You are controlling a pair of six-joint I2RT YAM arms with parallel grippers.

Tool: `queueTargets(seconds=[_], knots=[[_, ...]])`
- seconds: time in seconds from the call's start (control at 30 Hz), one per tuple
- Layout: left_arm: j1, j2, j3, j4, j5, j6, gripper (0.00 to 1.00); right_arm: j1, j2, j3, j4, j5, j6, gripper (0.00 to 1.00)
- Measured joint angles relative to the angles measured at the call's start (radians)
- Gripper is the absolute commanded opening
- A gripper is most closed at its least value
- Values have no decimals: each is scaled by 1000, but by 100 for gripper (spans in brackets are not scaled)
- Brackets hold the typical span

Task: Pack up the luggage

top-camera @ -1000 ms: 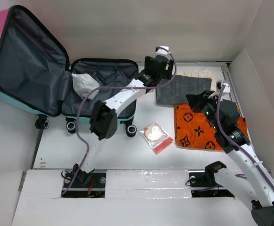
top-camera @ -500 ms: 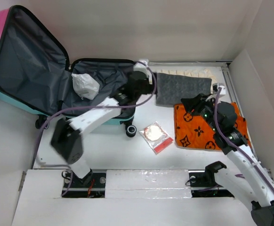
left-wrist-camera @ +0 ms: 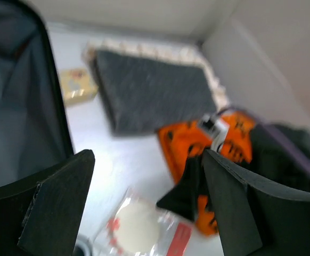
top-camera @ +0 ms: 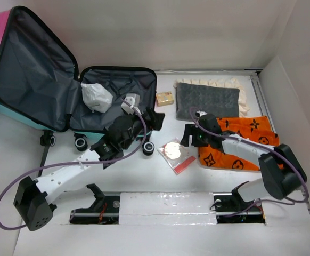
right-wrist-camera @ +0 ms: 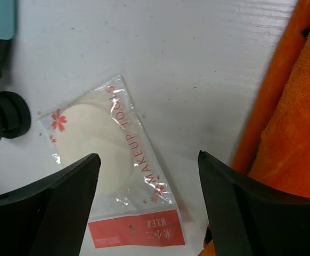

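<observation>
**Top external view.** The luggage (top-camera: 112,101) lies open at the far left of the table (top-camera: 144,170). Its lid is raised, the dark grey lining is exposed, and a crumpled white bag (top-camera: 95,96) lies in the flat lower shell. A small yellowish box (top-camera: 164,98) sits just beside the shell's right rim. The left gripper (top-camera: 155,120) hovers at the shell's near right corner, above a wheel (top-camera: 148,148). The right gripper (top-camera: 189,135) hangs at the left edge of the orange monogram towel (top-camera: 240,146). The makeup sponge packet (top-camera: 176,153) lies on bare tabletop between the two grippers. Farther back, a grey towel (top-camera: 207,100) rests on a cream fringed cloth (top-camera: 235,83).

**Left wrist view (blurred).** The jaws stand wide apart with nothing between them. The luggage's black-trimmed rim bounds the left side. Open table runs ahead to the box and the grey towel, and the right arm's dark body crosses the orange towel.

**Right wrist view.** The jaws are spread wide and empty over the packet, which is printed "MAKEUP TOOLS". The teal shell corner and the wheel lie at the left edge and the orange towel's border at the right. A clear strip of table separates the packet from each.
</observation>
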Motion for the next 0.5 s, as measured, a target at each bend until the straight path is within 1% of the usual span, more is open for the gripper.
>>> queueTargets(seconds=[0.1, 0.23, 0.3, 0.33, 0.43, 0.47, 0.5], knots=[[-5, -39, -101, -55, 8, -15, 79, 13, 74, 20, -2, 6, -4, 80], [-5, -157, -154, -100, -2, -24, 79, 57, 140, 48, 31, 5, -4, 79], [-5, -222, -160, -98, -22, -26, 81, 81, 166, 58, 64, -4, -2, 67], [-5, -266, -166, -89, -37, -27, 81, 91, 178, 62, 80, -10, 1, 57], [-5, -326, -173, -84, -62, -28, 81, 110, 205, 63, 107, -25, 12, 45], [-5, -337, -174, -82, -69, -28, 81, 113, 210, 64, 111, -27, 16, 39], [-5, -347, -176, -81, -77, -28, 81, 116, 213, 64, 112, -28, 19, 27]])
